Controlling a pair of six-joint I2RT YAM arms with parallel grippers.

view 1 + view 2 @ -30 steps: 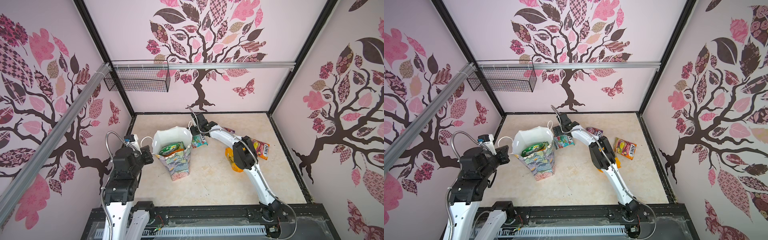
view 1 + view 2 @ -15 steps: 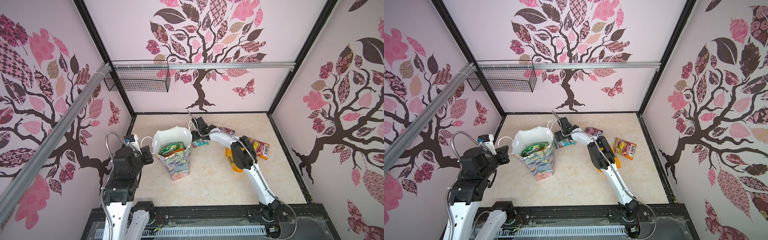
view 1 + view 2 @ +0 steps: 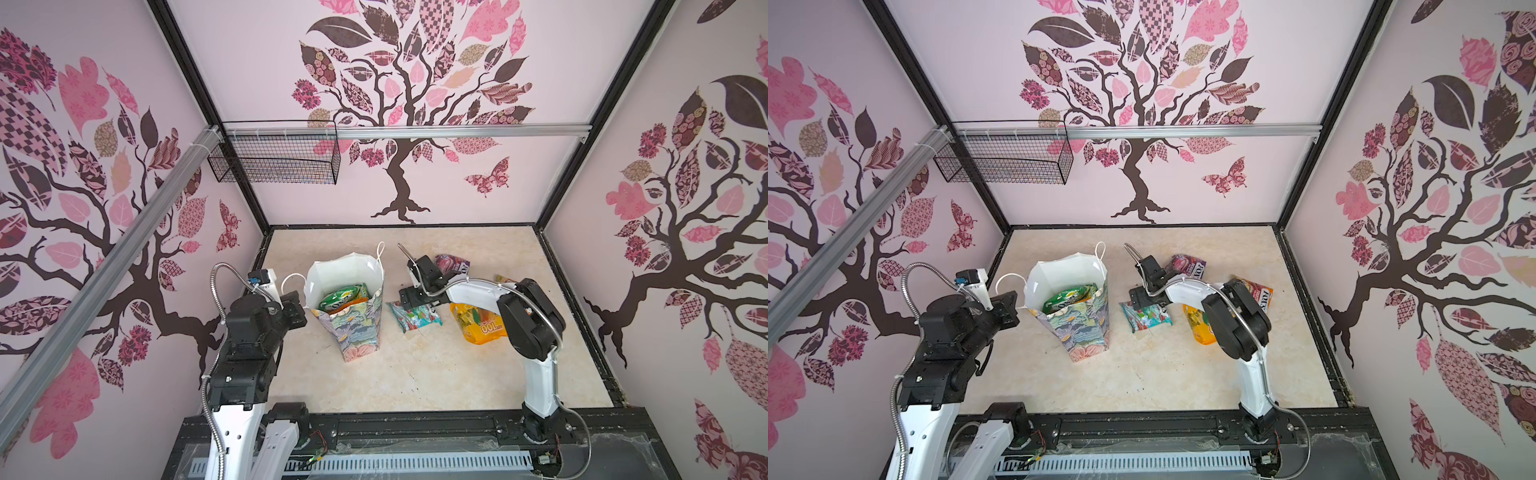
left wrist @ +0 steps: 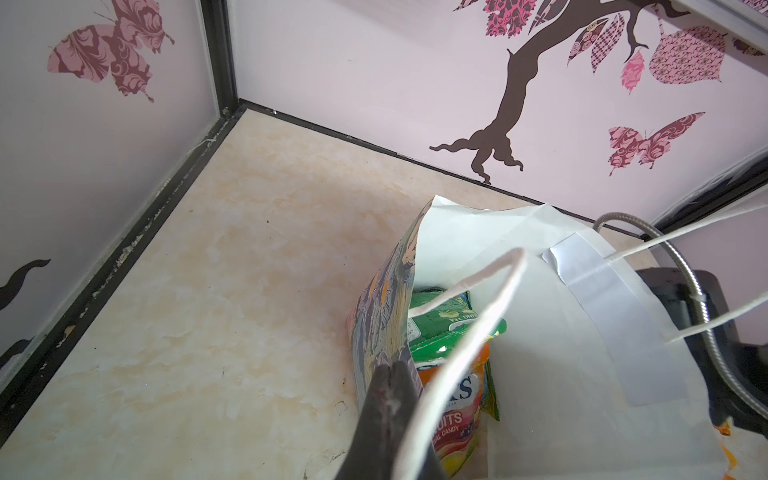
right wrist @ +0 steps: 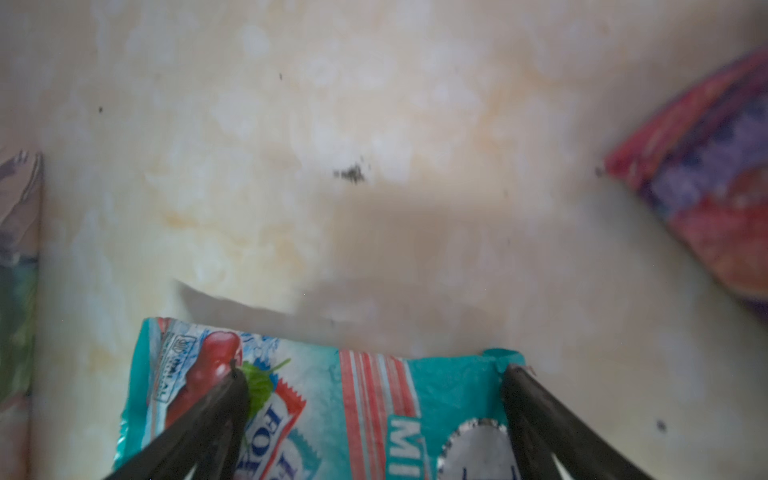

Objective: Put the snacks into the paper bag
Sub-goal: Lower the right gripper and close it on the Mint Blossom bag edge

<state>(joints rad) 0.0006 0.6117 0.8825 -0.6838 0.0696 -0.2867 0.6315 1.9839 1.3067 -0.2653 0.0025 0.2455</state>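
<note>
- Right wrist view: my right pincer (image 5: 374,372) stands apart, straddling the teal snack (image 5: 449,386) flat on the worktop (image 5: 291,166).
- My left pincer (image 4: 388,374) pinched together on paper bag (image 4: 540,332) rim; green snack (image 4: 440,340) inside.

A paper bag (image 3: 1077,332) stands upright left of centre on the pale tabletop (image 3: 1142,382), its mouth gaping and a green pouch (image 3: 1064,300) showing against the white lining. The left end effector (image 3: 1014,306) sits at the bag's left rim; its jaws are too small to read here. Just right of the bag lies a teal pouch (image 3: 1147,318), with the right end effector (image 3: 1142,305) low over its upper edge. Further right, an orange-yellow pouch (image 3: 1196,328) is partly hidden by the right arm (image 3: 1233,320). An orange-red pouch (image 3: 1262,297) peeks out beyond it, and a purple pouch (image 3: 1188,268) lies above. A black wire basket (image 3: 1009,162) hangs at upper left.
</note>
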